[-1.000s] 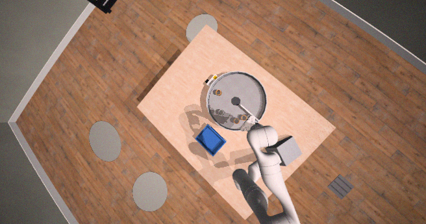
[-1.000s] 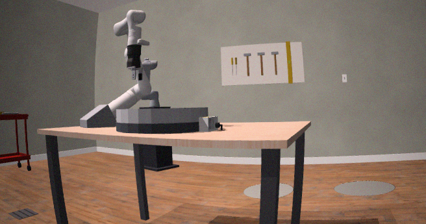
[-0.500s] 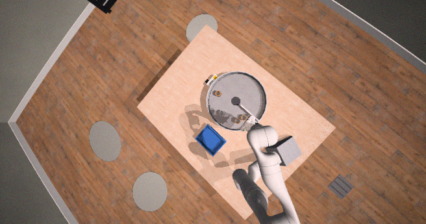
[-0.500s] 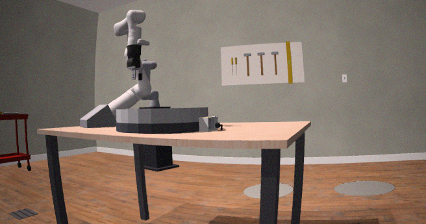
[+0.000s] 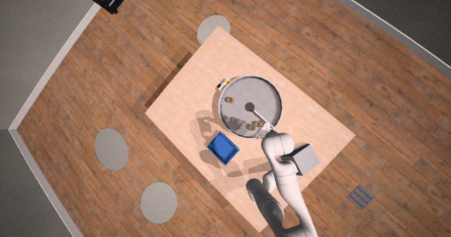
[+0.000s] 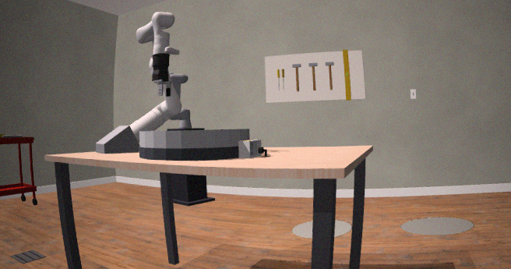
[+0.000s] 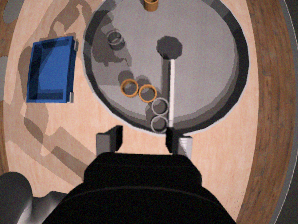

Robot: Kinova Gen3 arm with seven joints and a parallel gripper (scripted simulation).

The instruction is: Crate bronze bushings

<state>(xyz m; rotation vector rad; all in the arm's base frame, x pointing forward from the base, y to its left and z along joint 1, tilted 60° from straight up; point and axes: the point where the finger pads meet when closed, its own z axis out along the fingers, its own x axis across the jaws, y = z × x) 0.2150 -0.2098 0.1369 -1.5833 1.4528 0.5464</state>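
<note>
Blue crate (image 7: 49, 70), grey turntable (image 7: 206, 36), bronze (image 7: 152, 2) & steel bushings (image 7: 160, 123).

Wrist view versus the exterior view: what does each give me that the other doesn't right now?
Only the wrist view shows the parts: three bronze bushings, one alone at the far rim and a touching pair near the white bar, plus steel bushings beside them and one in shadow. It also shows the blue crate, with nothing visible inside.

Only the exterior view shows height: the gripper hangs well above the turning table.

Both show the turning table on the wooden table top, and the gripper open, holding nothing.
</note>
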